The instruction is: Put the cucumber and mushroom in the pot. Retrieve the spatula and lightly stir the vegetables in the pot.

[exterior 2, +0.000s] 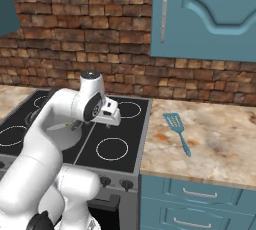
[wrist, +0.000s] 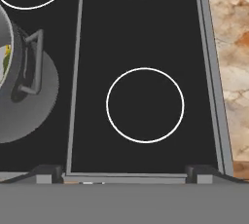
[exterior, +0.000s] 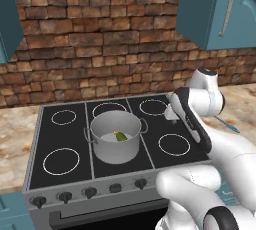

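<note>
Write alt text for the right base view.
A white robot arm reaches over a black stovetop, its open gripper holding nothing. A teal spatula lies flat on the marble counter right of the stove, under a blue cabinet.

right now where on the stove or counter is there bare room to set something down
The right-hand burners are bare, between the pot and the counter edge. The two left burners are bare too. On the counter, the stretch right of the spatula is bare. The middle is crowded: the pot sits there.
</note>
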You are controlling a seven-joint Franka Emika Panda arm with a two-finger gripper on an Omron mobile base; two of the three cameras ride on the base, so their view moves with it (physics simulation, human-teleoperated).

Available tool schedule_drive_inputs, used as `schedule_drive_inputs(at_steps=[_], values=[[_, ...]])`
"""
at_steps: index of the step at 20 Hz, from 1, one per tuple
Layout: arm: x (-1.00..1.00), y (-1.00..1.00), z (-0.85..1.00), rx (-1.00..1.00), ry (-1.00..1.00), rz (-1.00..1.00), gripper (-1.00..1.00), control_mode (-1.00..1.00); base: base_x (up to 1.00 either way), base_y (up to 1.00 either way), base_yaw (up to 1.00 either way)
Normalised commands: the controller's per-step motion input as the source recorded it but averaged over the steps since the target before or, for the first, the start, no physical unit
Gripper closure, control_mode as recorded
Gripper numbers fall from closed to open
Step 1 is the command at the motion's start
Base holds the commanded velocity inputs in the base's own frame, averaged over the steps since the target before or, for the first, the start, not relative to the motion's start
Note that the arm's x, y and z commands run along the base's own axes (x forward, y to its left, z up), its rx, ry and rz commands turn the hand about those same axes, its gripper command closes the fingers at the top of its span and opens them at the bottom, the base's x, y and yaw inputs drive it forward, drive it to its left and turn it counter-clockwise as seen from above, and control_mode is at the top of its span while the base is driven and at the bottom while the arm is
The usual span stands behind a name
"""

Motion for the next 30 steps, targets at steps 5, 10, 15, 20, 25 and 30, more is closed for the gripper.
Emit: schedule_drive_inputs(at_steps=[5, 10, 15, 20, 25, 30], values=[[0.24, -0.45, 0.0, -0.01, 0.0, 0.0, -1.0, -1.0, 0.0, 0.0, 0.0], [0.16, -0.62, -0.04, -0.08, 0.0, 0.0, -1.0, -1.0, 0.0, 0.0, 0.0], [0.05, -0.83, -0.07, -0.09, 0.06, 0.0, -1.0, -1.0, 0.0, 0.0, 0.0], [0.01, -0.8, -0.17, -0.01, 0.04, 0.0, -1.0, -1.0, 0.0, 0.0, 0.0], [0.17, -0.69, -0.16, -0.01, 0.0, 0.0, -1.0, -1.0, 0.0, 0.0, 0.0], [0.32, -0.56, -0.21, 0.0, 0.0, 0.0, -1.0, -1.0, 0.0, 0.0, 0.0]])
